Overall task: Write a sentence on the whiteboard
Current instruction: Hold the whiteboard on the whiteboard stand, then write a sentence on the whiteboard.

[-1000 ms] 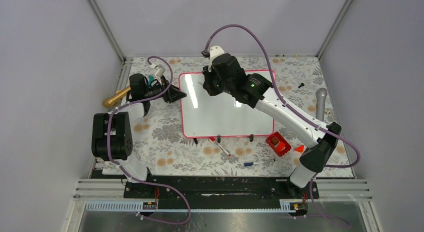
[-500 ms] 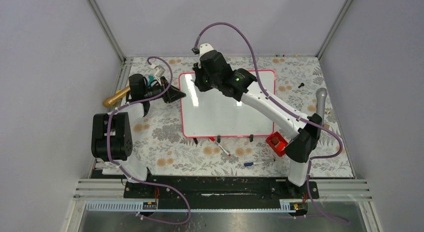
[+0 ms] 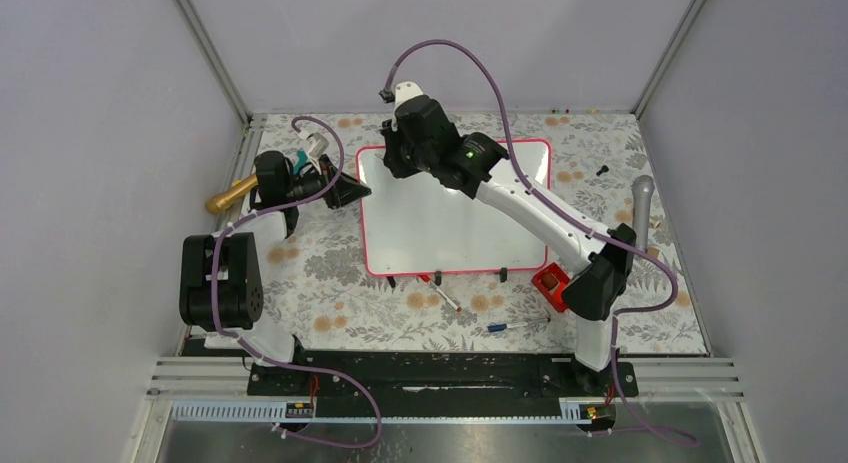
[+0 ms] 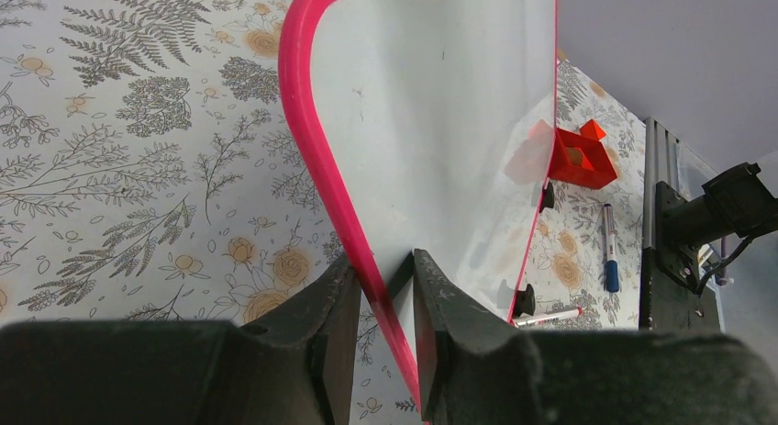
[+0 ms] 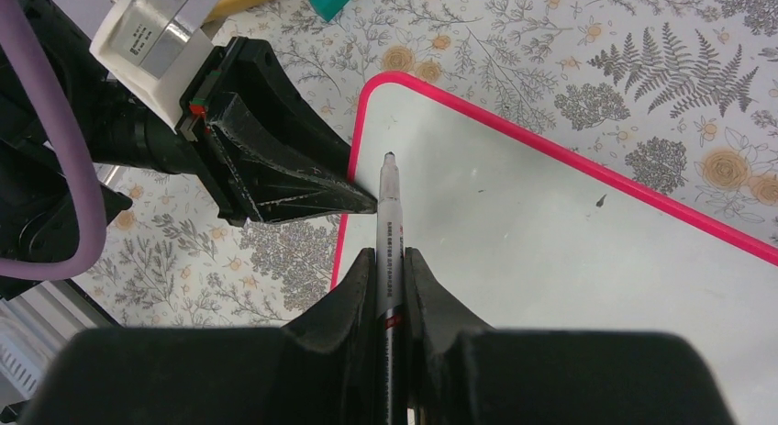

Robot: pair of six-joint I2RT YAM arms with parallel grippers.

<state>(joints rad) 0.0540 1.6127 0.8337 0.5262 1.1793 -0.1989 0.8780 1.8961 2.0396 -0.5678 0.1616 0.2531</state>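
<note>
The floral table (image 3: 330, 283) bears the whiteboard (image 3: 450, 228), a red box (image 3: 556, 286), a blue pen (image 3: 515, 325) and a red pen (image 3: 445, 296)

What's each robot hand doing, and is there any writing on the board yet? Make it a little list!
left gripper: pinching the pink edge of the whiteboard
right gripper: shut on a marker
marker tip: over the board's corner, beside the left gripper
tip touching board: cannot tell
writing: no words visible yet
</note>
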